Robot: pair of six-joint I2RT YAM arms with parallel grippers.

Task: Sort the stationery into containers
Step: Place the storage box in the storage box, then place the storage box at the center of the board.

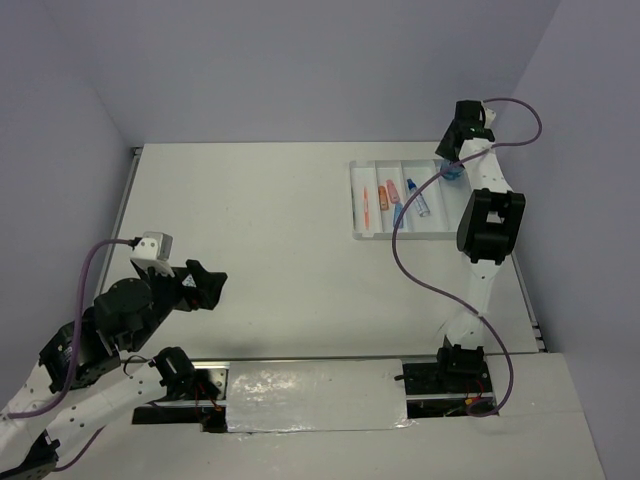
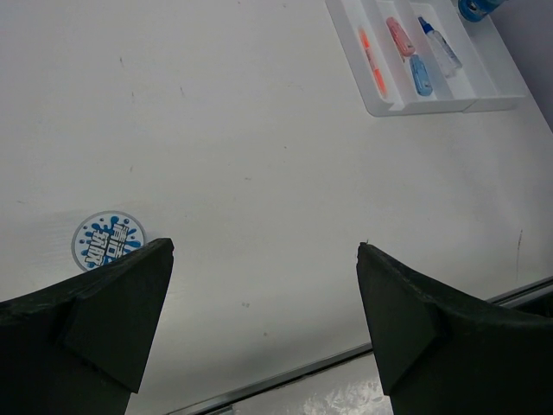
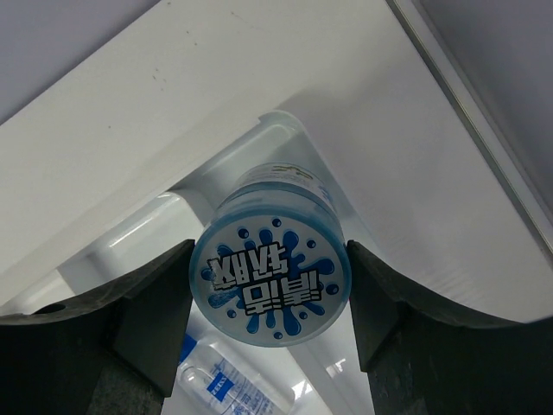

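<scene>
The white tray (image 1: 353, 205) lies at the far right of the table. In its compartments are an orange pen (image 2: 373, 62), a pink capsule (image 2: 399, 36), a blue capsule (image 2: 421, 75) and a blue-capped bottle (image 2: 441, 47). My right gripper (image 3: 270, 246) is shut on a blue jar (image 3: 270, 281) with a patterned white top, both fingers against its sides, above the tray's far right corner (image 3: 276, 125). A round white-and-blue sticker (image 2: 108, 240) rests flat on the table, just left of my left gripper (image 2: 265, 245). That gripper hangs open over bare table with nothing between its fingers.
The table's near edge strip (image 2: 285, 376) runs just under the left gripper. The right arm (image 1: 488, 225) and its purple cable (image 1: 420, 270) reach along the table's right side beside the tray. Walls close the far and side edges.
</scene>
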